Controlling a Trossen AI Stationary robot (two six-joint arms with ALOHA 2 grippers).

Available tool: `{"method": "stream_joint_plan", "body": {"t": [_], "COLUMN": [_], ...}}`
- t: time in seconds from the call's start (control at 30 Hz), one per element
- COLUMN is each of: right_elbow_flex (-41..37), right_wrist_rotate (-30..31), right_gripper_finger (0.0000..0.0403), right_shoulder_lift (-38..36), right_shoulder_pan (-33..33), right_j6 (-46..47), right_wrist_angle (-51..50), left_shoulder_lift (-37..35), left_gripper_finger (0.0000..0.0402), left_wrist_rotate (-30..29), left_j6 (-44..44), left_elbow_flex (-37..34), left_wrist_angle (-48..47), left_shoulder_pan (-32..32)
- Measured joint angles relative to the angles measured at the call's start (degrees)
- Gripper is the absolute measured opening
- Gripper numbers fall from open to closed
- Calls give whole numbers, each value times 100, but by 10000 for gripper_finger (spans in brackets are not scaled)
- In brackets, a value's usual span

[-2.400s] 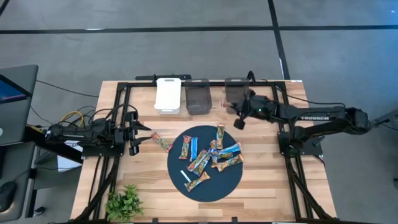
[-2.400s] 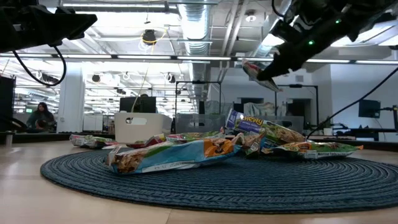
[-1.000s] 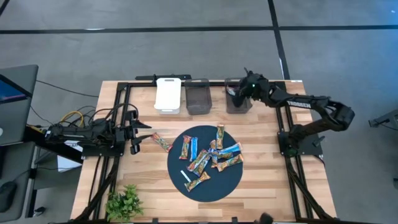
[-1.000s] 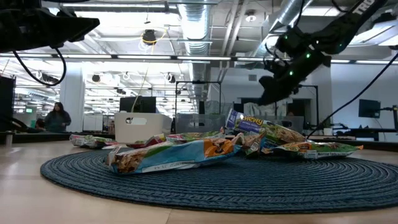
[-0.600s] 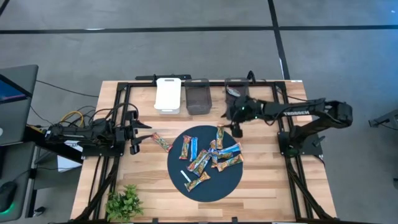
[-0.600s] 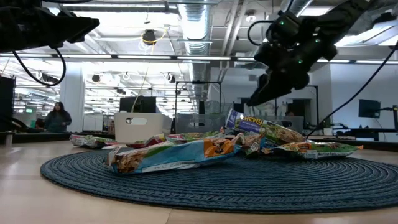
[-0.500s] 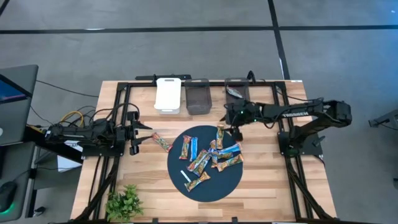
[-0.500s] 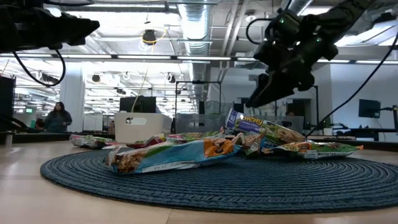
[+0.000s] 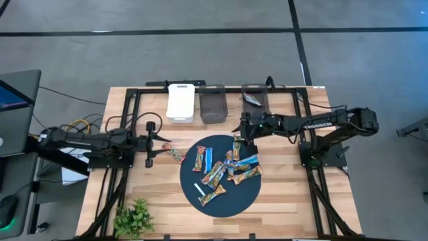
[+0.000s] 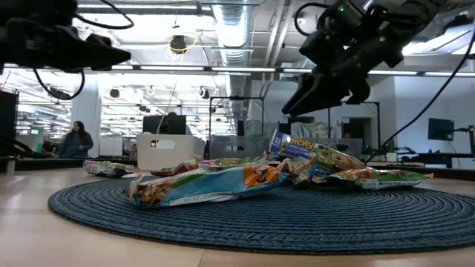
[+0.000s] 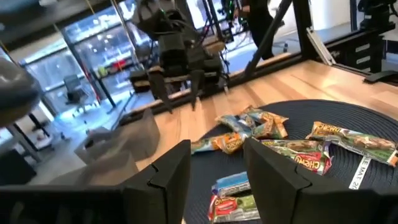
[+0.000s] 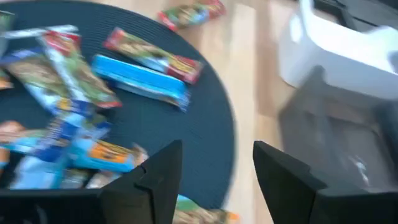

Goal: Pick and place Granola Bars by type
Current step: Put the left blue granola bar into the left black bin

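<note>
Several granola bars [image 9: 231, 167] lie heaped on a round dark mat [image 9: 234, 201]. A blue one [image 9: 208, 158] lies at the heap's left, but at its upper right in the right wrist view [image 12: 143, 78]. One reddish bar [image 9: 175, 153] lies on the wood left of the mat. Another bar [image 9: 253, 99] lies inside the far right bin. My right gripper [image 9: 245, 134] hangs open above the mat's far edge, tilted down, fingers [image 12: 155, 174] empty. My left gripper [image 9: 159, 140] is open and level, left of the mat beside the lone bar, nothing between its fingers [image 11: 168, 174].
At the far edge stand a white bin [image 9: 180, 102], a dark bin [image 9: 213, 104] and a third bin [image 9: 257, 107]. A thin white stick [image 9: 200, 194] lies on the mat. A small plant [image 9: 134, 217] sits at the near left. Black frame rails run along both sides.
My right gripper has swung from above the far right bin toward the table's left and near side, to the mat's far edge, rolling as it went; a bar stays in that bin. My left gripper has rolled and edged toward the mat.
</note>
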Motion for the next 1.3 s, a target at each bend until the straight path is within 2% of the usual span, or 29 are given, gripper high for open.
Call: {"method": "stream_joint_plan", "body": {"t": [0.2,0.43,0.53,0.67,0.83,0.9,1.07,1.2,1.3], "right_elbow_flex": [0,0,-2,-2,-2,-30,-175,-276,-343], "right_wrist_rotate": [35,199,203,266,733,910,1235,1679,1910], "right_gripper_finger": [182,181,182,179,174,172,167,164,161], "right_shoulder_lift": [-4,-4,-4,-5,-83,-140,-332,-601,-761], "right_shoulder_pan": [-194,-352,-360,-358,-378,-378,-378,-375,-378], "right_j6": [-94,-207,-293,-312,-261,-201,-102,175,491], "right_wrist_angle": [3,0,-41,-97,-412,-565,-660,-892,-1201], "left_shoulder_lift": [1945,4539,5527,6506,7392,7651,8032,8138,8140], "left_gripper_finger": [146,146,146,146,146,146,146,146,146], "left_wrist_rotate": [56,85,82,103,746,830,688,724,422], "left_j6": [-98,37,355,525,521,593,918,1160,1154], "left_elbow_flex": [452,1693,2380,3374,4443,4798,5370,5554,5556], "left_wrist_angle": [830,1001,705,-94,-1292,-1574,-1906,-1822,-1965], "left_shoulder_pan": [0,0,3,5,4,2,28,51,127]}}
